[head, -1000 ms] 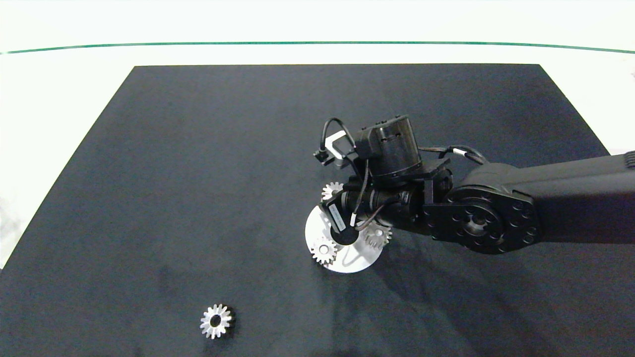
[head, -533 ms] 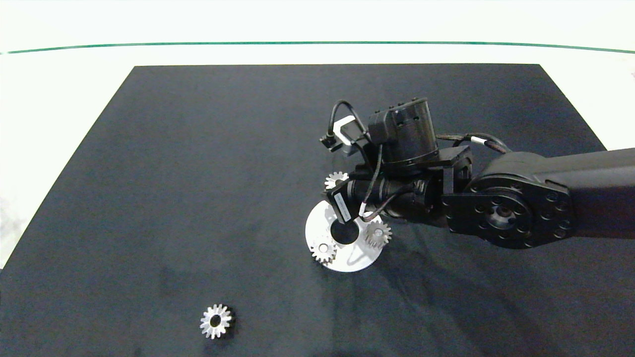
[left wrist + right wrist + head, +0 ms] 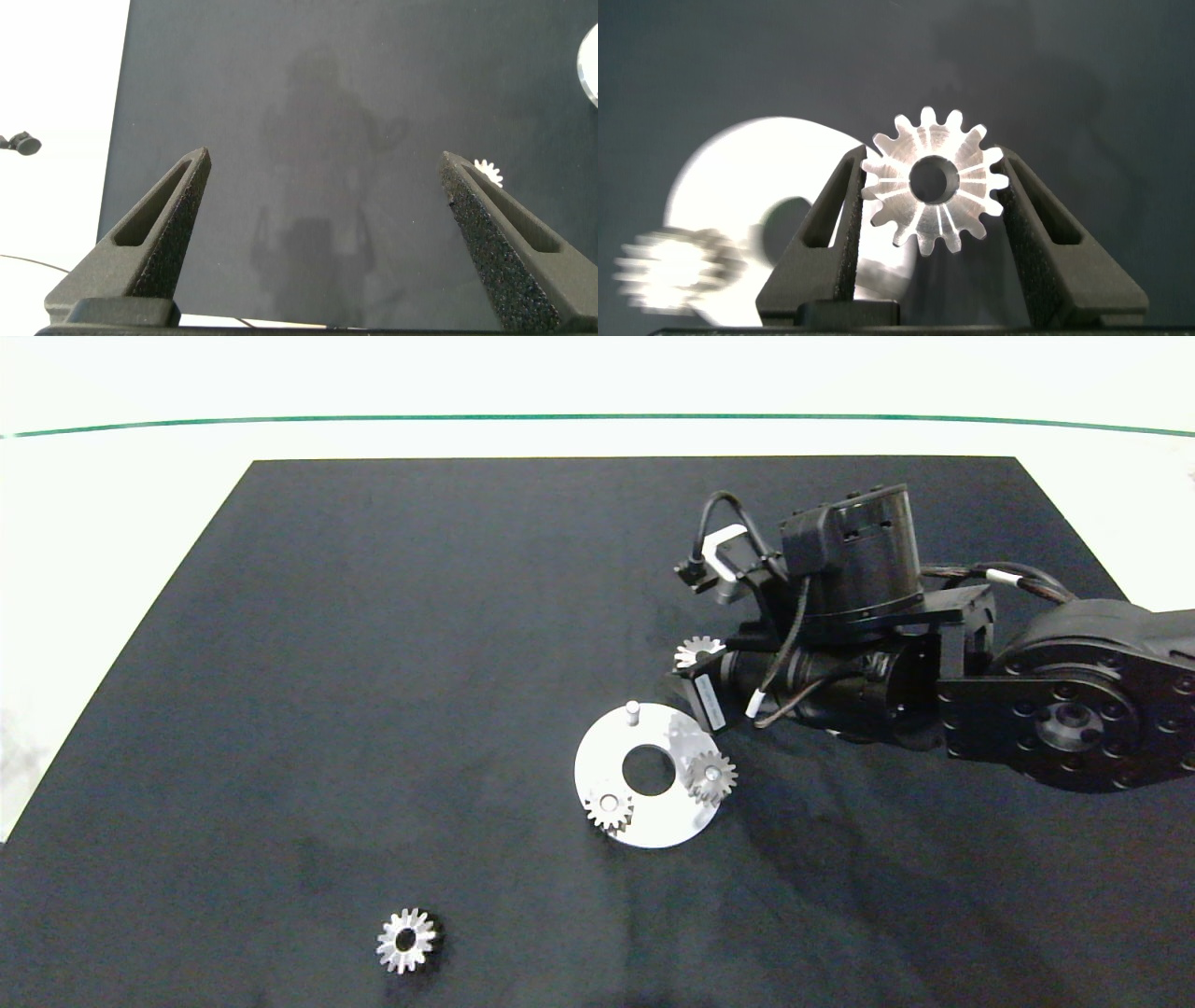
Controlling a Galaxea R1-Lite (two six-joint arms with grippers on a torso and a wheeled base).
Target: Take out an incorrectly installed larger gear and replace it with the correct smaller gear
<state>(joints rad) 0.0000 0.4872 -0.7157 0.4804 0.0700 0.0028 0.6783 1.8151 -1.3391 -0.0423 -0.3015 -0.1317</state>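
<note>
A small silver metal spur gear with a dark round bore (image 3: 407,941) is seen lying flat on the black mat (image 3: 373,663), at the near left, well apart from everything else; this lone gear also shows as a small bright toothed shape in the left wrist view (image 3: 488,171). The left gripper (image 3: 322,210) is held above bare mat with its two grey fingers spread wide and nothing between them.

Towards the middle of the mat a round silver metal plate with a central hole (image 3: 597,770) is laid flat. A bare short metal pin (image 3: 632,710) is seen standing upright at the plate's far edge. Two small silver gears are seated on the plate: one at its near left edge (image 3: 609,808) and one at its right edge (image 3: 711,777). In the right wrist view the plate (image 3: 738,177) appears behind the fingers, with one seated gear blurred (image 3: 677,271).

Further right, the right gripper (image 3: 700,663) is positioned just beyond the plate's far right edge, raised off the mat, the dark arm reaching in from the right. The silver metal gear with pointed teeth and a round bore (image 3: 936,180) is clamped between its two grey fingers by the toothed rim, its bore facing the wrist camera; from above it is partly seen at the fingertips (image 3: 698,651), clear of the plate and pin
</note>
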